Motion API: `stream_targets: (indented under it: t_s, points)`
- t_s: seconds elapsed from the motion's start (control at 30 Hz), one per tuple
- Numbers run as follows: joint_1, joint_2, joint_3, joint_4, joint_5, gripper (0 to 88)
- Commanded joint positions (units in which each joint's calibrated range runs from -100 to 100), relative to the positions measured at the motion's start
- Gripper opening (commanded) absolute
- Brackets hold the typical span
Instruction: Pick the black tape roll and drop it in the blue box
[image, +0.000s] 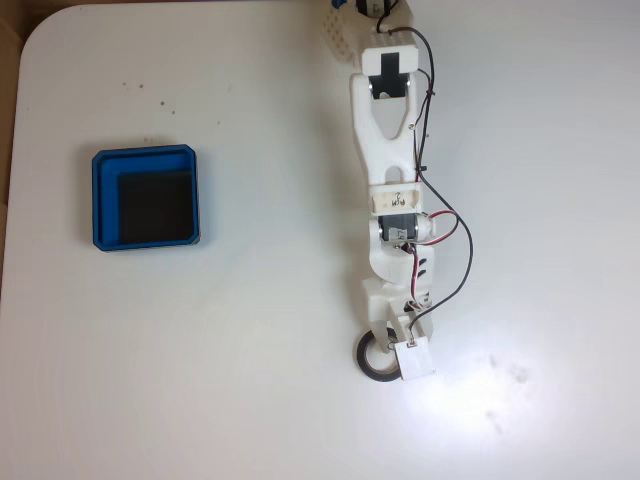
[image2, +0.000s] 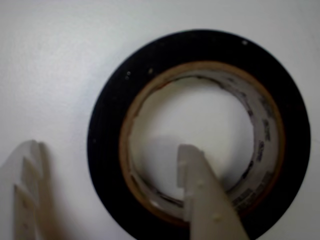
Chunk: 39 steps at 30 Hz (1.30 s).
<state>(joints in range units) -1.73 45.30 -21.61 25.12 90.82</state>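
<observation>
With the jaws (image2: 112, 185) spread and straddling the near wall of the black tape roll (image2: 200, 50) lying flat on the worktop (image: 200, 380), a shallow closure could let the roll slip out.

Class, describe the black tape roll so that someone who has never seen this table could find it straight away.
In the fixed view, follow the white arm down the white table to its tool. The black tape roll lies flat there, one finger inside its hole. It is a thin black ring, unlike the square blue box far left.
</observation>
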Motion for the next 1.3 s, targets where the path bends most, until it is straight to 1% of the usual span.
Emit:
stream_targets:
  t_s: [0.0, 0.43, 0.53, 0.67, 0.77, 1.07, 1.27]
  points:
    - [0.6, -0.5, -3.5, -0.8, 0.2, 25.4]
    - [0.5, -0.7, -3.5, -0.8, 0.1, 24.2]
    - [0.6, -0.8, -3.5, -0.8, 0.2, 19.4]
    - [0.6, -0.9, -3.5, -0.7, 0.2, 10.8]
    - [0.6, -0.8, -3.5, -0.5, 0.2, 6.7]
    - [0.6, -0.9, -3.5, -0.1, 0.1, 1.9]
    - [0.7, -1.0, -3.5, -0.1, -0.3, 1.6]
